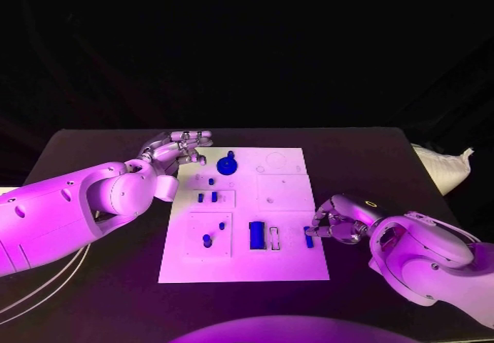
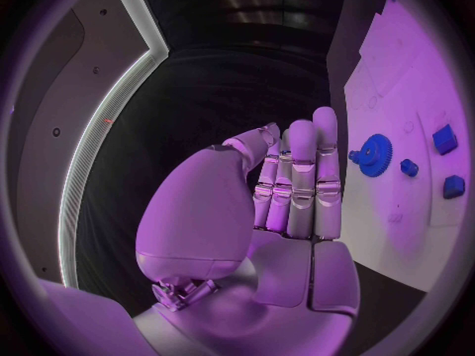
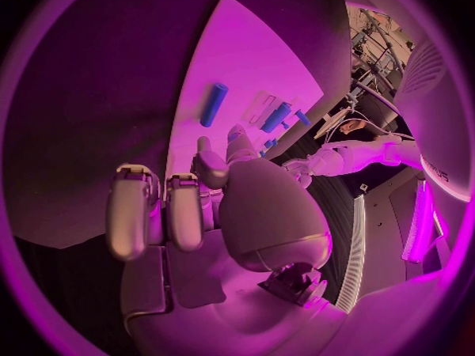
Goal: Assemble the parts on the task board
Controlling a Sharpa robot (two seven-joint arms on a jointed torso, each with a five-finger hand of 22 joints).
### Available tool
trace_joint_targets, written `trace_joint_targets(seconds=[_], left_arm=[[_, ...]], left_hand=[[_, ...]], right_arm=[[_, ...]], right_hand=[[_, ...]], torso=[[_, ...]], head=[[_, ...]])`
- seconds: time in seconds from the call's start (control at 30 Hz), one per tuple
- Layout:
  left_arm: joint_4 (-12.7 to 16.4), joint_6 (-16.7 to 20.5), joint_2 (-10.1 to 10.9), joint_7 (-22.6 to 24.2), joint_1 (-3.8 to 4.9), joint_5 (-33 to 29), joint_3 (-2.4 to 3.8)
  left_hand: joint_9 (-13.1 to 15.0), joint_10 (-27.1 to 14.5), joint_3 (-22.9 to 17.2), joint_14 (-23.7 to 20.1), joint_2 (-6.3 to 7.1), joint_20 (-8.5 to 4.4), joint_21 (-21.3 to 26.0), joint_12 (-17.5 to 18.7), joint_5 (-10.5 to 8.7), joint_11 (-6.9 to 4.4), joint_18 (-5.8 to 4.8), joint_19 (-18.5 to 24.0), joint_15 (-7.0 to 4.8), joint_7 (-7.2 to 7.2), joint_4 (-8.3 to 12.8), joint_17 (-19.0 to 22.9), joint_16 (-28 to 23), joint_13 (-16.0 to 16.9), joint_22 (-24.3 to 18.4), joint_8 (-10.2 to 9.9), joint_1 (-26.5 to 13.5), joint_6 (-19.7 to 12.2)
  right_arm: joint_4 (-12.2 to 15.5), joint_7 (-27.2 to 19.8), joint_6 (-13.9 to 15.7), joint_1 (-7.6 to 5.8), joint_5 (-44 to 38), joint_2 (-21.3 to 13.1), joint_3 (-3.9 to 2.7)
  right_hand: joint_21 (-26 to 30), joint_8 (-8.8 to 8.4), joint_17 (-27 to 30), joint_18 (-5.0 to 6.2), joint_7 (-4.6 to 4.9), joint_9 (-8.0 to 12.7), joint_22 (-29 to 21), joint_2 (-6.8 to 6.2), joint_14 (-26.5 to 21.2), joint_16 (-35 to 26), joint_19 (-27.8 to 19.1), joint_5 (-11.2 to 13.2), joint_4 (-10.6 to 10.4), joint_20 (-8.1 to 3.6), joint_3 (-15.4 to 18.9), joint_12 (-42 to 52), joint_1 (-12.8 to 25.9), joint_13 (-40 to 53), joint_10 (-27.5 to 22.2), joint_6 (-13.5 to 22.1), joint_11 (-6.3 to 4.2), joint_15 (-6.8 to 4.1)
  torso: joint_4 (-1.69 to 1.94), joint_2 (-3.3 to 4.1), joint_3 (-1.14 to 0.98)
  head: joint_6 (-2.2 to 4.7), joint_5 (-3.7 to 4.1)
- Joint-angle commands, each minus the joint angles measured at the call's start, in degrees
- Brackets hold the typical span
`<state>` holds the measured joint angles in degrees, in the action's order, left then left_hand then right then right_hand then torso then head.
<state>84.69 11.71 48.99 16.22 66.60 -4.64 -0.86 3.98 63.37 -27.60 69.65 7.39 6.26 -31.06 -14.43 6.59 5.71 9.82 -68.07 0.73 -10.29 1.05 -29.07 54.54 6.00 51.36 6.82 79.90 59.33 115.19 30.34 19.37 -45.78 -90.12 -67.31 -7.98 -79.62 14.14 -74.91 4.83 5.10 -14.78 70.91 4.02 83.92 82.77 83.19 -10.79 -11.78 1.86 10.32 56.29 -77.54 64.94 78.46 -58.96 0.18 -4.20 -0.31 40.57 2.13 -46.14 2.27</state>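
We find the right hand (image 1: pixel 331 227) at the task board's (image 1: pixel 293 268) right edge, fingers curled beside a small blue bar (image 1: pixel 308 241) lying just inboard with its long axis running toward the robot; whether it pinches this part we cannot tell. The left hand (image 1: pixel 185 146) rests at the board's far-left corner, fingers straight and pressed together, holding nothing, near the blue gear (image 1: pixel 228 166)
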Motion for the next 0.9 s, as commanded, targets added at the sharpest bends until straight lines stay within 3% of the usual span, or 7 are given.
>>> trace_joint_targets(seconds=[0.03,0.1,0.23,0.4,0.53,0.9], left_arm=[[0.13,-0.94,-0.1,0.31,-0.03,0.29,0.02],[0.11,-0.96,-0.13,0.3,-0.07,0.3,0.01],[0.06,-0.99,-0.17,0.28,-0.12,0.31,0.0],[0.02,-0.96,-0.12,0.25,-0.16,0.32,-0.02],[0.03,-0.93,-0.03,0.22,-0.17,0.33,-0.03],[0.03,-1.13,-0.07,0.08,-0.18,0.38,-0.04]], left_hand=[[-0.09,-0.38,-0.09,-0.26,-0.14,0.04,0.2,-0.18,-0.12,0.2,0.59,0.15,0.04,0.0,0.31,0.06,-0.18,0.04,-0.09,0.34,0.21,-0.33],[-0.09,-0.38,-0.09,-0.26,-0.14,0.04,0.2,-0.18,-0.12,0.2,0.59,0.15,0.04,0.0,0.31,0.06,-0.18,0.04,-0.09,0.34,0.21,-0.33],[-0.09,-0.38,-0.09,-0.26,-0.14,0.04,0.2,-0.18,-0.12,0.2,0.59,0.15,0.04,0.0,0.31,0.06,-0.18,0.04,-0.09,0.34,0.21,-0.33],[-0.09,-0.38,-0.09,-0.26,-0.14,0.04,0.2,-0.18,-0.12,0.2,0.59,0.15,0.04,0.0,0.31,0.06,-0.18,0.04,-0.09,0.34,0.21,-0.33],[-0.09,-0.38,-0.09,-0.26,-0.14,0.04,0.2,-0.18,-0.12,0.2,0.59,0.15,0.04,0.0,0.31,0.06,-0.18,0.04,-0.09,0.34,0.21,-0.33],[-0.09,-0.38,-0.09,-0.26,-0.14,0.04,0.2,-0.18,-0.12,0.2,0.59,0.15,0.04,0.0,0.31,0.06,-0.18,0.04,-0.09,0.34,0.21,-0.33]], right_arm=[[-0.42,1.36,-2.7,0.45,-1.86,0.36,0.02],[-0.73,1.87,-2.99,0.63,-1.99,0.72,0.04],[-1.29,2.6,-3.82,0.86,-3.21,1.32,0.06],[-1.86,3.12,-6.04,0.99,-5.44,1.63,0.08],[-2.12,3.28,-7.2,1.09,-6.76,2.01,0.11],[-2.82,3.29,-10.03,2.22,-14.09,4.53,0.18]], right_hand=[[-0.05,-0.69,-0.62,-1.03,-0.19,0.31,-0.02,-0.24,3.56,-0.08,-0.11,-0.76,-1.94,0.41,0.91,-0.02,2.5,0.24,0.23,-1.22,0.05,0.4],[-0.06,-1.12,-0.74,-1.03,-0.39,0.44,0.04,-0.88,3.58,-0.04,-0.08,-2.38,-3.0,0.29,1.86,0.02,3.47,0.38,0.37,-1.95,-0.08,0.29],[-0.01,-1.32,-0.7,-1.01,-0.48,0.45,-0.05,-1.17,3.57,-0.07,-0.11,-2.99,-3.25,0.23,2.22,-0.1,3.44,0.38,0.37,-2.39,-0.15,0.22],[0.0,-1.34,-0.73,-1.01,-0.62,0.33,-0.03,-1.5,3.58,-0.07,-0.11,-2.93,-3.18,0.17,2.46,-0.25,3.03,0.35,0.34,-2.98,-0.26,0.15],[-0.02,-1.31,-0.73,-1.02,-0.71,0.22,0.02,-1.68,3.57,-0.08,-0.1,-2.78,-3.16,0.13,2.6,-0.37,2.82,0.31,0.31,-3.34,-0.34,0.09],[-0.17,-1.73,-1.01,-1.1,-0.86,-0.19,0.39,-2.0,3.61,0.01,0.02,-1.44,-2.26,-0.01,2.55,-0.45,0.71,0.44,0.4,-3.98,-0.51,-0.09]], torso=[[0.06,-0.06,-0.03],[0.12,-0.04,-0.03],[0.28,-0.06,0.03],[0.3,-0.05,0.07],[0.08,0.04,0.05],[0.27,-0.04,0.03]], head=[[0.05,0.1],[0.02,0.14],[-0.01,0.07],[-0.12,0.06],[-0.19,-0.02],[-0.37,-0.15]])
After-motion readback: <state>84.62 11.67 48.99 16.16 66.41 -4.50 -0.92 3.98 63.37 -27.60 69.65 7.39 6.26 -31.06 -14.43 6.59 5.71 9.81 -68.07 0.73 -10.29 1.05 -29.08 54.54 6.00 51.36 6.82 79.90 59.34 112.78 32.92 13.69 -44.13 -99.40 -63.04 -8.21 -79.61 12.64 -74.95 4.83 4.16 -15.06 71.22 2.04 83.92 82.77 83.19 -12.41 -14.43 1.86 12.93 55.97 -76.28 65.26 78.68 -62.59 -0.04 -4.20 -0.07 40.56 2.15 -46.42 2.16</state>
